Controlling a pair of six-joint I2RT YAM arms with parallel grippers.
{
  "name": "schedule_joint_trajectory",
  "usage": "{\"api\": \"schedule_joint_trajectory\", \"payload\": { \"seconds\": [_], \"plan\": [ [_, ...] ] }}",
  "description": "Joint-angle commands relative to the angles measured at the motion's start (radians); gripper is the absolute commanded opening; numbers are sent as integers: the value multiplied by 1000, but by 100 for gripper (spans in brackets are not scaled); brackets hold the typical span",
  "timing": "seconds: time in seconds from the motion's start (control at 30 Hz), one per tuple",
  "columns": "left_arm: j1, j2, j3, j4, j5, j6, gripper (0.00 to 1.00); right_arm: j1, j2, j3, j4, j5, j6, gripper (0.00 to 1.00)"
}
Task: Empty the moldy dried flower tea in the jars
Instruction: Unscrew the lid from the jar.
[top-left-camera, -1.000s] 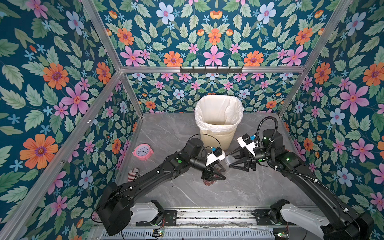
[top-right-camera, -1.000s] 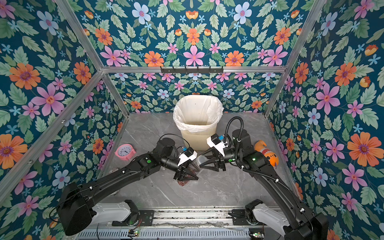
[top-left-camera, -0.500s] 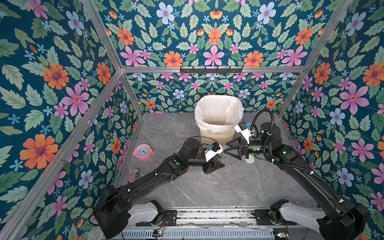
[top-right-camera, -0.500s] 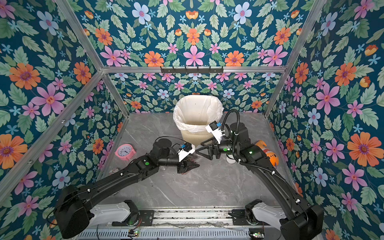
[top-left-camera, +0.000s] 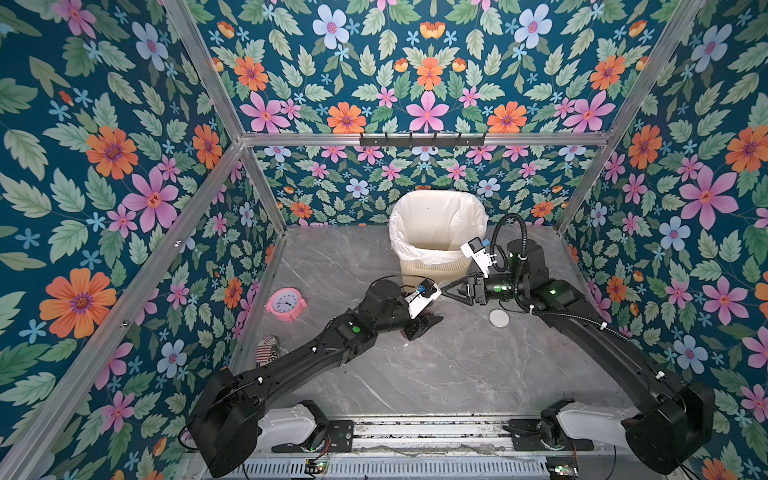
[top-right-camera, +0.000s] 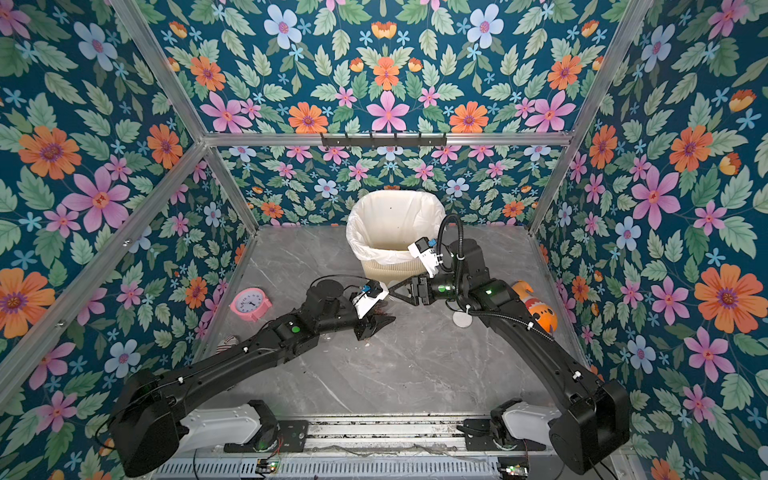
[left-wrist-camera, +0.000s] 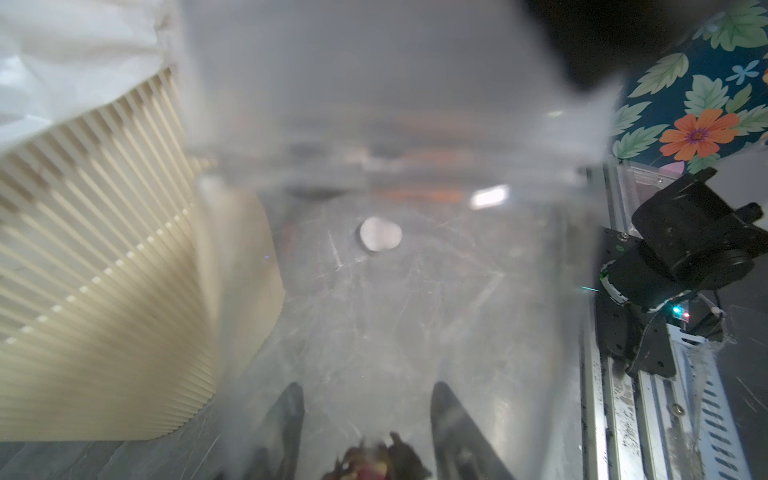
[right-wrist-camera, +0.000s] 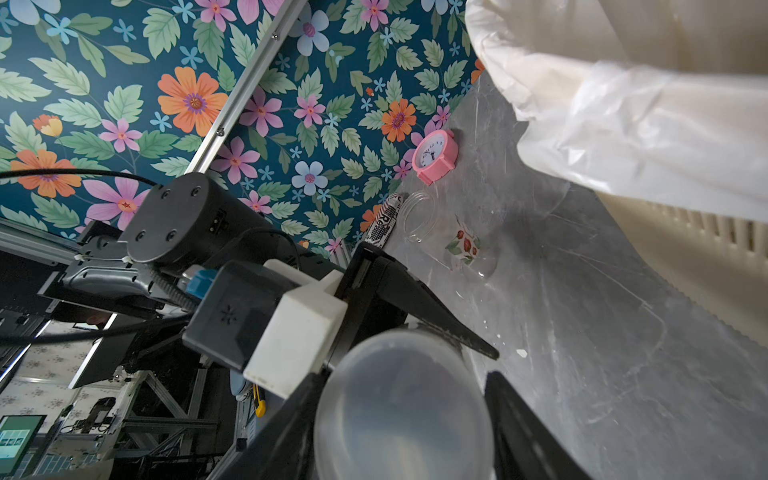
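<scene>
While my left gripper (left-wrist-camera: 368, 386) clamped the jar (left-wrist-camera: 395, 291), flower tea (left-wrist-camera: 374, 461) inside, right gripper (right-wrist-camera: 405, 376) pinched its clear lid (right-wrist-camera: 403, 415)

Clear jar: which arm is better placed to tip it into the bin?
Left. The left gripper grips the jar with the tea beside the bin; the right gripper pinches only its clear lid.

So the chunky matte black left arm (top-left-camera: 324, 349) and its twin, the right arm (top-left-camera: 565, 299), each have a small green light glowing on one link and white zip ties along them. Boxy white camera mounts (top-left-camera: 478, 254) with blue plugs are at the wrists. The right one's got a ribbed black hose (top-left-camera: 522, 241). There are rounded white bases (top-left-camera: 286, 424) too. The jaws are black and taper to points.
</scene>
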Motion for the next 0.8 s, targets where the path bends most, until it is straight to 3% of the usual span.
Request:
{"api": "schedule_joint_trajectory", "payload": {
  "seconds": [0.0,0.13,0.3,0.47,0.6,0.67,0.77],
  "plan": [
    [-1,2,18,20,63,14,21,0,1,13,-32,-30,-40,51],
    [1,3,43,-40,156,42,20,1,-15,23,-112,-93,-168,45],
    [2,12,101,-135,436,63,23,-1,-90,-23,-192,-187,-397,45],
    [2,29,124,-109,618,-13,23,-1,-160,-81,-267,-266,-614,45],
    [1,62,143,-105,768,-72,23,-1,-181,-106,-241,-391,-651,49],
    [1,72,153,-147,765,-52,23,-1,-186,-110,-202,-410,-614,54],
    [1,64,153,-175,682,-7,21,-1,-198,-108,-127,-351,-494,70]
  ]
}}
